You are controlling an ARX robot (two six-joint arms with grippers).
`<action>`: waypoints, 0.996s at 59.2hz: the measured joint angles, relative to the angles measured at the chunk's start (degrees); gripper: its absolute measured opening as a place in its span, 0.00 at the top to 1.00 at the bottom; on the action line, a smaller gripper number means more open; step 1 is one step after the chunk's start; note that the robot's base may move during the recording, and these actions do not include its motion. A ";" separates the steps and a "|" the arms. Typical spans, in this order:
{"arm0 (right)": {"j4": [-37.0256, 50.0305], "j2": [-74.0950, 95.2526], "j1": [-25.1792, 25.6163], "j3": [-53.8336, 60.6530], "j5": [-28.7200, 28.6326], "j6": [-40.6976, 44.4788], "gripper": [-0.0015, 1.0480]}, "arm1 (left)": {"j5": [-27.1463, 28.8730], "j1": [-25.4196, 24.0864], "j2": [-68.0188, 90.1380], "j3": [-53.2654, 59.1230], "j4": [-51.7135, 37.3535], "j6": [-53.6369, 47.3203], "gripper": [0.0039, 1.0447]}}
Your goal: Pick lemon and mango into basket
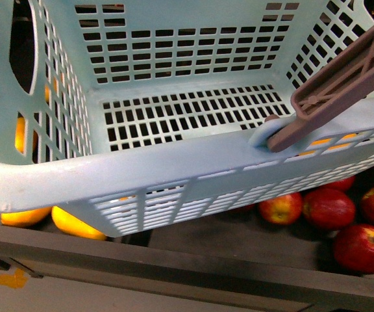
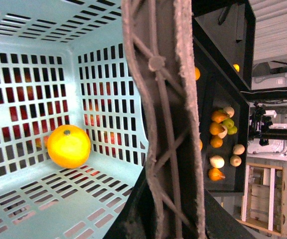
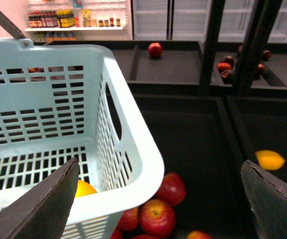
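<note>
From the front, the basket fills the view. The part of its slotted floor that shows is bare, and a brown-grey handle is folded down on the right rim. Two orange-yellow fruits peek out under the near left corner, and red apples lie to the right. Neither arm shows.

The left wrist view looks past that handle, close to the lens, into the basket. A round yellow-orange fruit with a small stem dimple, which I take for the lemon, sits on the floor against a corner wall. The left gripper itself is at the bottom of the view, closed on the handle.

In the right wrist view, the right gripper is spread wide with nothing between its fingers. A smooth yellow oval, probably the mango, lies alone in a dark bin. It is on the side away from the basket, just beyond the outer finger, with its long axis roughly in line with the gap. The right arm looks nearer.
</note>
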State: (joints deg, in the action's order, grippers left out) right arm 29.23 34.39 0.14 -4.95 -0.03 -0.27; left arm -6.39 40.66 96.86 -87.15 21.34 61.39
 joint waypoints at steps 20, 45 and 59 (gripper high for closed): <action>-0.04 0.13 -0.11 0.04 -0.02 0.00 0.08 | -0.07 -0.07 0.02 0.02 0.00 0.04 0.94; -0.07 0.17 -0.13 0.09 0.13 0.00 0.08 | -0.04 -0.07 0.02 0.02 0.00 -0.09 0.94; -0.07 0.11 -0.13 0.09 0.07 0.00 0.08 | -0.02 -0.07 0.02 0.02 0.00 -0.09 0.94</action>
State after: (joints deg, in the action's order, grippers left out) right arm 29.17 34.50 0.01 -4.86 0.03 -0.27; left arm -6.42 40.60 96.88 -87.13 21.34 61.30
